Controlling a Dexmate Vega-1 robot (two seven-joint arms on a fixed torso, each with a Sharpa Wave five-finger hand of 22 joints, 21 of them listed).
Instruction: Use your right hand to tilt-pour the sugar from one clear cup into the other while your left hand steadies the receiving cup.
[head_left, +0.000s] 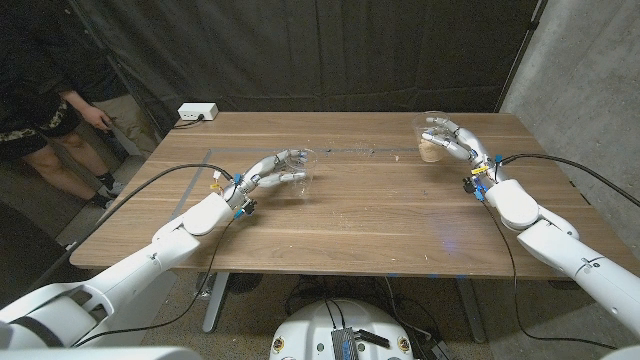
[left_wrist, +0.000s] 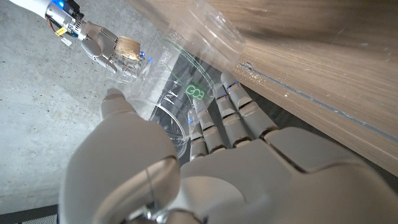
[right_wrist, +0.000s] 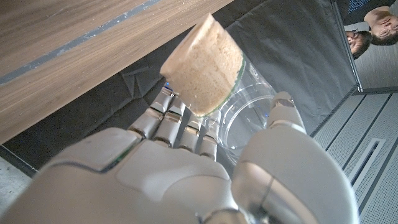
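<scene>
Nearest the head camera: both white arms enter from the bottom corners and reach forward over the wooden table (head_left: 350, 215). Left hand (head_left: 272, 172) sits on the left half of the table, fingers wrapped around the empty clear cup (head_left: 300, 168); in the left wrist view the fingers (left_wrist: 231, 118) and thumb curl around the cup's (left_wrist: 168, 93) transparent wall, but it's not gripped yet. Can't tell from the head view if that cup is upright or slightly tipped. Right hand (head_left: 452, 140) is at the far right part of the table, well apart from the left, fingers closed around the sugar cup (head_left: 432, 138). Right wrist view shows the hand (right_wrist: 205, 168) grasping the cup's side, fingers (right_wrist: 163, 121) on one side and thumb on the other. Sugar (right_wrist: 205, 65) is a pale tan granular mass packed in the cup's bottom end; the rest of the cup is clear. A white power strip (head_left: 197, 113) lies at the table's far left corner. A person (head_left: 45, 110) stands beyond the table's left edge.
</scene>
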